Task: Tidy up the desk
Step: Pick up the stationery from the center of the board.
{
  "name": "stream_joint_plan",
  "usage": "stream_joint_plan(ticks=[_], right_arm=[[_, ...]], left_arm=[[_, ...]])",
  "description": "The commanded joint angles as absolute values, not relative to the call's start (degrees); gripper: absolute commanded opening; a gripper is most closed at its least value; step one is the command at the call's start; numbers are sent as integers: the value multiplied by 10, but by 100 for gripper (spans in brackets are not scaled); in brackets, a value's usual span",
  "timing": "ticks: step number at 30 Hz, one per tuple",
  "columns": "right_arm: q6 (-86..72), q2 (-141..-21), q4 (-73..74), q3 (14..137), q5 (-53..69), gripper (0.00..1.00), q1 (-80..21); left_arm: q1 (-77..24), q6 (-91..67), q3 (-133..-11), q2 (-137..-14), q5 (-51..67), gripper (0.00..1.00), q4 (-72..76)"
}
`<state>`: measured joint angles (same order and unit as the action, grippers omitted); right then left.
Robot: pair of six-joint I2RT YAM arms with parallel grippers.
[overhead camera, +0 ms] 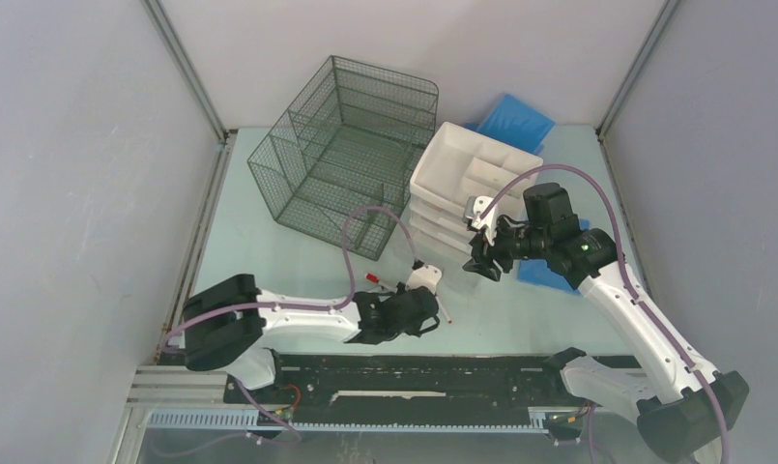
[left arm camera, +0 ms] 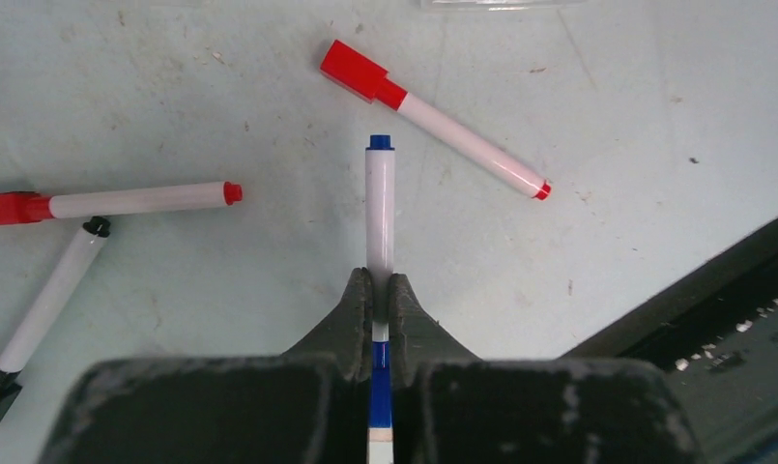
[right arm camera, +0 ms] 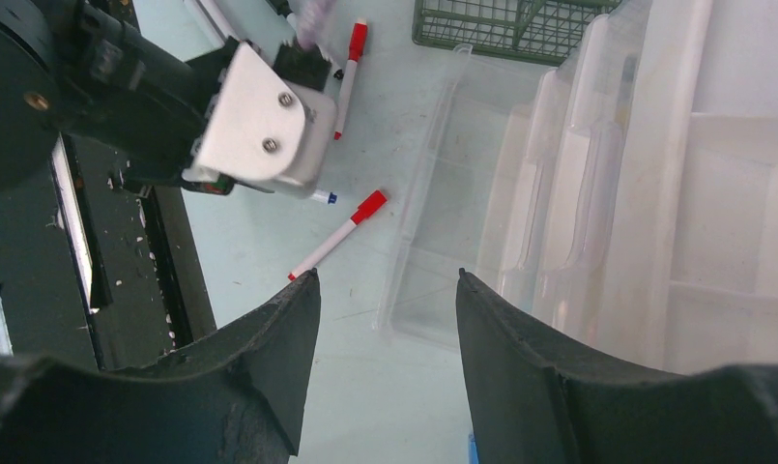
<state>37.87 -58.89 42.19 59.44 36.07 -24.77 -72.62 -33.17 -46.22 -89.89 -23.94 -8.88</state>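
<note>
On the pale mint-green desk (overhead camera: pixel 269 242) lie several markers. My left gripper (left arm camera: pixel 380 290) is shut on a blue-capped white marker (left arm camera: pixel 380 203), whose barrel sticks out forward low over the desk. Two red-capped markers (left arm camera: pixel 433 121) (left arm camera: pixel 124 201) and a black-capped one (left arm camera: pixel 51 295) lie loose around it. In the top view the left gripper (overhead camera: pixel 433 314) sits near the desk's front edge. My right gripper (right arm camera: pixel 387 278) hangs open and empty above the desk, just before the pulled-out clear bottom drawer (right arm camera: pixel 433 290) of the white drawer unit (overhead camera: pixel 472 179).
A dark wire-mesh organizer (overhead camera: pixel 346 145) stands at the back, left of the drawer unit. One blue flat item (overhead camera: pixel 515 121) lies behind the unit and another (overhead camera: pixel 544 275) under the right arm. The black front rail (left arm camera: pixel 713 309) runs close to the left gripper's right.
</note>
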Motion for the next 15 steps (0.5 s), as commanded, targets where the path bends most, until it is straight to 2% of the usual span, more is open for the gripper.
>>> stream_joint_plan(ticks=[1,15], right_arm=[[386,-588,417,618,366,62,-251],[378,-586,416,617,388,62,-251]], left_arm=[[-728,-338,-439,-837,-261,0,-49],[-702,-357,-326,-674,-244,0,116]])
